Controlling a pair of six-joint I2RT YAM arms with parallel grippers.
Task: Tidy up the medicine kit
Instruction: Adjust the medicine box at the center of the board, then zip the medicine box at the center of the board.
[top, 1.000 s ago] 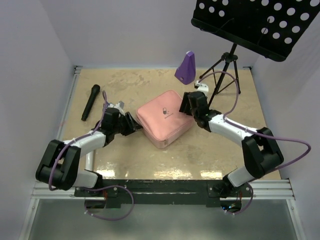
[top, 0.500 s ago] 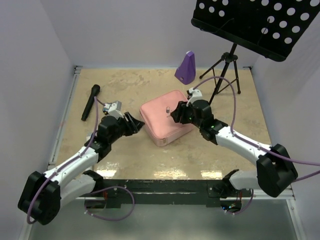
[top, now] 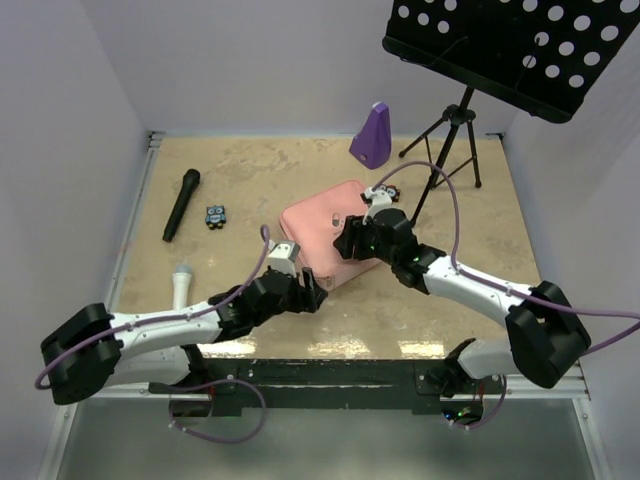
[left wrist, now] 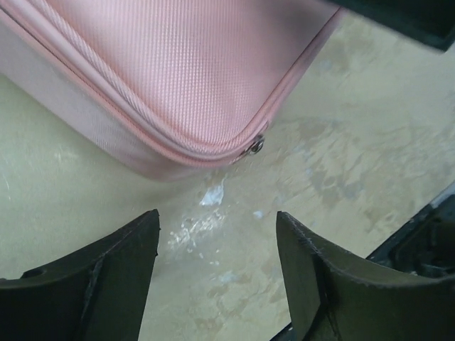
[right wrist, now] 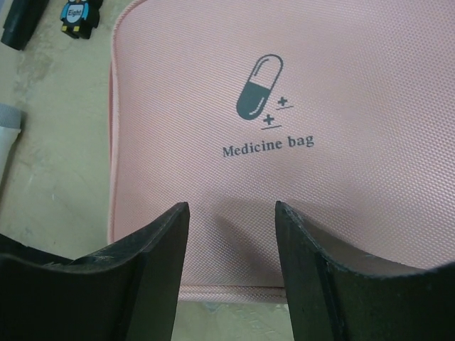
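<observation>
Top external view: one pink medicine kit (top: pixel 315 225) lies closed near the middle of the table (top: pixel 450 200), with the two arms reaching in from the near edge.
Kit count: one, lid down, zip run shut around the corner seen by the left wrist.
Left gripper (top: pixel 312 297): one, fingers spread apart and holding nothing, at the kit's near corner; in the wrist view the zip pull (left wrist: pixel 256 146) sits just beyond the gap, not touched.
Right gripper (top: pixel 345 245): one, fingers parted and holding nothing, over the lid's near part; whether they press on the fabric cannot be told.
Lid marking: one pill logo (right wrist: pixel 259 86) above the words "Medicine bag".
Purple metronome-shaped object (top: pixel 370 136): one, upright, behind the kit.
Black microphone (top: pixel 181 204): one, lying at far left.
Blue-and-black figure (top: pixel 215 216): one, just beside the microphone.
White-and-grey tube (top: pixel 181 285): one, near the left edge.
Music stand (top: pixel 455 120): one, on three legs at far right.
</observation>
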